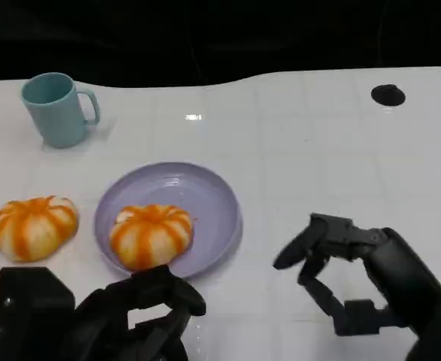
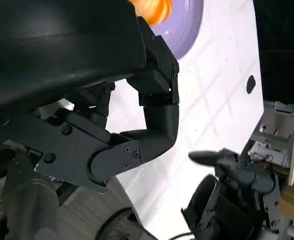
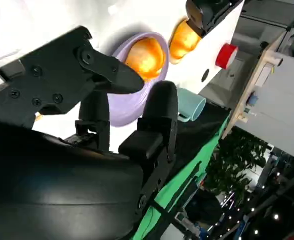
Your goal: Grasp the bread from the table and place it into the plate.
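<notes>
1. One round orange-and-white striped bread bun (image 1: 151, 234) sits inside the shallow lilac plate (image 1: 216, 197), on its near-left side.
2. A second matching bun (image 1: 34, 226) lies on the white table (image 1: 318, 143), left of the plate.
3. Left hand (image 1: 141, 316) hovers just below the plate, fingers curled, holding nothing.
4. Right hand (image 1: 340, 263) is mostly closed, empty, right of the plate.
5. A teal mug (image 1: 57, 109) stands far back left.

Orange-striped round bread (image 1: 152, 235) lies inside lavender plate (image 1: 212, 199), on its near-left side; second identical bread (image 1: 34, 227) rests on tabletop (image 1: 318, 165), left of plate.
</notes>
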You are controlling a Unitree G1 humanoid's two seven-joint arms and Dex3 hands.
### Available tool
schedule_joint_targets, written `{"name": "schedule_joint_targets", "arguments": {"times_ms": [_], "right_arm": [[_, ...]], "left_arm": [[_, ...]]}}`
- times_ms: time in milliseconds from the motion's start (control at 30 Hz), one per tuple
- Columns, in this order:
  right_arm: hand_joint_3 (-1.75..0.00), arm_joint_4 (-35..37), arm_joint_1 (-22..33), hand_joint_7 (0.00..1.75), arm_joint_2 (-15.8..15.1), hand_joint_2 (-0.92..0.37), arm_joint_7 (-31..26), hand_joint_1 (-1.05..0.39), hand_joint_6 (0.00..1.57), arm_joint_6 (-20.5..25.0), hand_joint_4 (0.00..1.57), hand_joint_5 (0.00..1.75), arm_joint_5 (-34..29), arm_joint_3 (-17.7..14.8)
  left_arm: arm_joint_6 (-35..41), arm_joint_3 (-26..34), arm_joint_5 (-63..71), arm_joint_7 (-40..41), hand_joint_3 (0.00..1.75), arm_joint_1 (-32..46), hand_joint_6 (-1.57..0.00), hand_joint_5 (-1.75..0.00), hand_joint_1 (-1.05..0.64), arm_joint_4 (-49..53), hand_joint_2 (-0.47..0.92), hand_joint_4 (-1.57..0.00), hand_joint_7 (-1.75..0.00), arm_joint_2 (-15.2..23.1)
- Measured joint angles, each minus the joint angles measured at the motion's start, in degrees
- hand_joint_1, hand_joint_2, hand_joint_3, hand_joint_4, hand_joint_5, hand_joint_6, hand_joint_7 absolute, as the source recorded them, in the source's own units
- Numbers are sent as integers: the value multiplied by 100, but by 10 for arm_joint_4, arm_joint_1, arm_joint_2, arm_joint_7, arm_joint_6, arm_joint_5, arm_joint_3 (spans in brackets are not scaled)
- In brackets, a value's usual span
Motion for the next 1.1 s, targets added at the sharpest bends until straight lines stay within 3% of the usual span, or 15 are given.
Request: {"name": "schedule_joint_targets", "arguments": {"times_ms": [133, 300, 600, 1100], "right_arm": [[-141, -18, 26, 137, -22, -36, 3, -10, 86, -11, 83, 163, -2, -15], [-142, -45, 62, 147, -36, -35, 3, -8, 83, -16, 86, 174, -10, -32], [-144, -72, 113, 162, -34, -37, -21, -3, 77, -9, 95, 175, -37, -49], [-141, -33, 118, 166, -26, -37, -72, -4, 73, -13, 96, 175, -70, -49]], "left_arm": [[0, 2, 0, 0, 84, -1, -58, -175, -33, 1, 79, -67, -151, 0], [0, 4, -1, -1, 83, -2, -58, -175, -33, 5, 79, -67, -150, 1], [0, 9, -1, -9, 81, -2, -58, -175, -34, 9, 79, -67, -150, 4], [0, 22, -3, -15, 79, 2, -58, -175, -33, 10, 80, -67, -148, 7]]}}
